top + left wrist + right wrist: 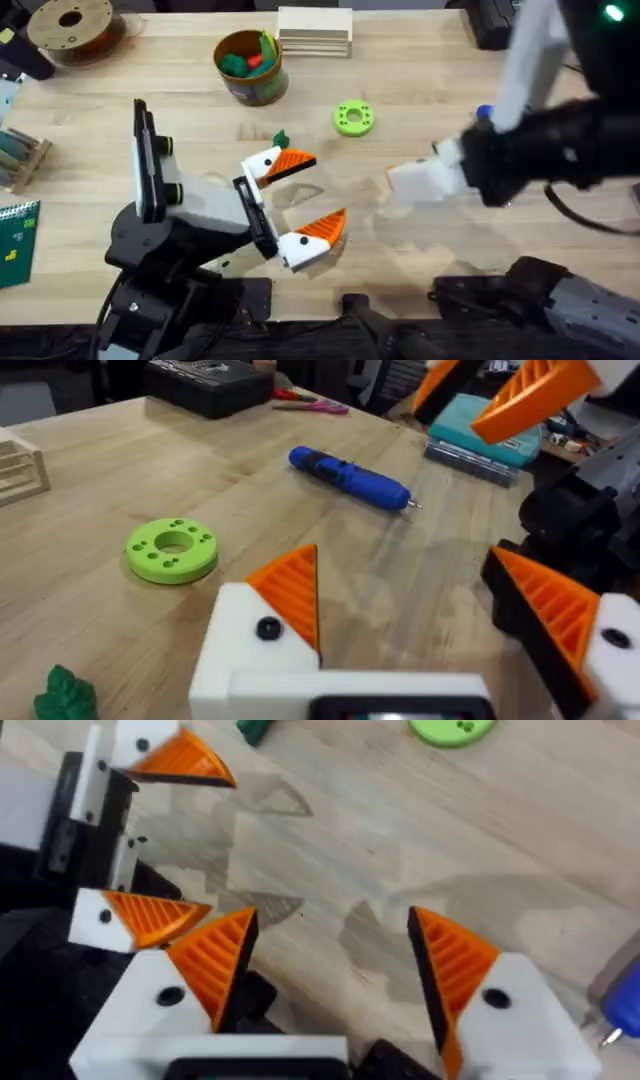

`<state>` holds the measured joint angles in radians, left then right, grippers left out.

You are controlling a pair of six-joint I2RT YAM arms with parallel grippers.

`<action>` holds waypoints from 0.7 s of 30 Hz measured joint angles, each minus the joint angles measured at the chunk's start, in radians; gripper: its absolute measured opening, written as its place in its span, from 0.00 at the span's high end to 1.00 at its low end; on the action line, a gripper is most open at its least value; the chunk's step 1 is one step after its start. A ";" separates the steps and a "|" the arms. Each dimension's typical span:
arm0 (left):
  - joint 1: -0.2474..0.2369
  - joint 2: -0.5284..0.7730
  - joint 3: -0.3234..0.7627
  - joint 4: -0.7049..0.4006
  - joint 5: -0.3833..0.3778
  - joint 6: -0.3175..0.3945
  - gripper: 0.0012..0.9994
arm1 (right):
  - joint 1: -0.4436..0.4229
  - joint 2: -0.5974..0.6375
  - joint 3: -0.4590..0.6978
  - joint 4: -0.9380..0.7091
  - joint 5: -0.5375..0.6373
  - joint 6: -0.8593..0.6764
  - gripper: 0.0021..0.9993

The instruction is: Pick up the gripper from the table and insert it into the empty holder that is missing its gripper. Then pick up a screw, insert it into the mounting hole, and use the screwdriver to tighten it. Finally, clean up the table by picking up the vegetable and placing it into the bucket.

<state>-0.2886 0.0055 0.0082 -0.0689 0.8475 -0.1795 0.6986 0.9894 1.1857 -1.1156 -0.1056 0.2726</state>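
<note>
My left gripper (318, 195) stands open over the table's middle, an orange wedge seated in each white holder (250, 650). The right gripper (335, 960) is open too, high over the table just to its right, also with an orange wedge in both holders; I cannot tell which wedge is the task's gripper. The blue screwdriver (350, 477) lies flat behind the right arm (484, 113). The dark green vegetable (281, 138) lies on the wood beside the left gripper's far finger. The bucket (250, 85) stands at the back and holds toy vegetables. The screw is out of view.
A bright green disc (353, 118) lies between the vegetable and the screwdriver. A stack of wooden slats (315, 30) and a filament spool (70, 25) stand along the back. A wooden rack (20, 155) and a green board (15, 235) sit at the left edge.
</note>
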 joint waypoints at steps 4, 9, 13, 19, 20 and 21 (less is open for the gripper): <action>0.000 0.000 0.000 0.000 0.000 0.000 0.01 | -0.025 -0.139 -0.095 0.018 -0.065 0.023 0.10; 0.000 0.000 0.000 0.000 0.000 0.000 0.01 | -0.026 -0.201 -0.103 0.029 -0.156 0.017 0.10; 0.000 0.000 0.000 0.000 0.000 0.000 0.01 | -0.026 -0.202 -0.105 0.031 -0.230 -0.007 0.10; 0.000 0.000 0.000 0.000 0.000 0.004 0.93 | -0.026 -0.202 -0.107 0.031 -0.286 -0.032 0.10; 0.000 0.000 0.000 0.000 0.000 0.007 0.98 | -0.026 -0.202 -0.108 0.031 -0.288 -0.035 0.10; 0.000 0.000 0.000 0.000 -0.001 0.008 0.99 | -0.026 -0.202 -0.108 0.031 -0.289 -0.038 0.10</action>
<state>-0.2886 0.0053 0.0082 -0.0687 0.8467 -0.1717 0.6727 0.7872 1.0779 -1.0849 -0.3943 0.2344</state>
